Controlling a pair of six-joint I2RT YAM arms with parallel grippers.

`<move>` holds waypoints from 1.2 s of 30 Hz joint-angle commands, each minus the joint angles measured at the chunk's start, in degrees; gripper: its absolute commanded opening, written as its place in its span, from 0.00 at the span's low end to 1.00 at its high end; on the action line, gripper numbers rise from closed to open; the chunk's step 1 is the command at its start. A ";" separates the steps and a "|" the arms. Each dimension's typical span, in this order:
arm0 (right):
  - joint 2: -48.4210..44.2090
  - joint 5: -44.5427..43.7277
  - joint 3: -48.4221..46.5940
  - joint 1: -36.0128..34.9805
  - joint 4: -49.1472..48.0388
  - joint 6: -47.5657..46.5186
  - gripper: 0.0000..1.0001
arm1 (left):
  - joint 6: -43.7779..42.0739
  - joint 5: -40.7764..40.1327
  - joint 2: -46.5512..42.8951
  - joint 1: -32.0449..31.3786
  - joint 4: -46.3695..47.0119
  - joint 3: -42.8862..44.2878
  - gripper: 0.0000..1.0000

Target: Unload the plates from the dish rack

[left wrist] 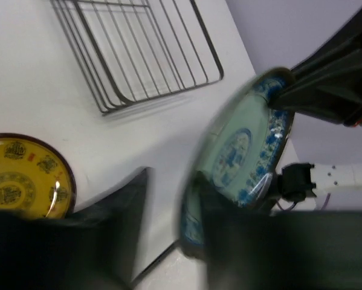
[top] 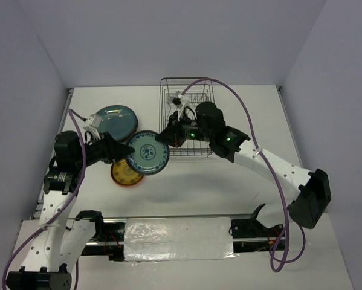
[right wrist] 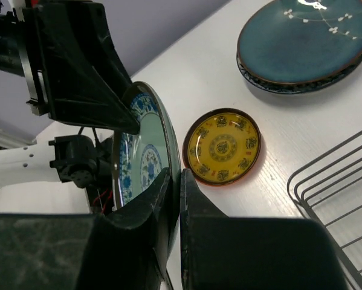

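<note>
While R jaws clamp plate (top: 147,152) rim, L jaws gape astride opposite rim.

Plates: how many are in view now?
4: white-and-blue plate held up by the right gripper, dark teal plate on the table, far left, small yellow plate lying near it. Another shows under the teal one.

No writing is legible; marks on the yellow plate (right wrist: 223,147) are unreadable.
</note>
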State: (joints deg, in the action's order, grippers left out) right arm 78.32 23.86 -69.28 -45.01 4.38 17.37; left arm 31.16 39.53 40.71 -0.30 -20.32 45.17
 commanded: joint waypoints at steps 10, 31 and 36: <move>1.40 -6.15 -0.16 0.02 -5.02 5.66 0.76 | 1.44 -15.99 1.56 0.12 -6.81 0.71 0.00; -14.87 -28.86 12.06 1.07 8.71 2.85 0.92 | 14.81 -37.68 -0.80 3.46 -14.30 -9.41 1.00; -17.85 -34.30 12.41 1.07 14.42 1.97 0.93 | 7.79 -41.44 -0.19 3.46 -19.83 0.26 0.99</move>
State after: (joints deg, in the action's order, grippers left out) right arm 64.05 -5.89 -57.43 -43.86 15.66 20.75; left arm 43.22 1.23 40.71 2.94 -37.93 39.72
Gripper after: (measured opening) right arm 0.926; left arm 0.994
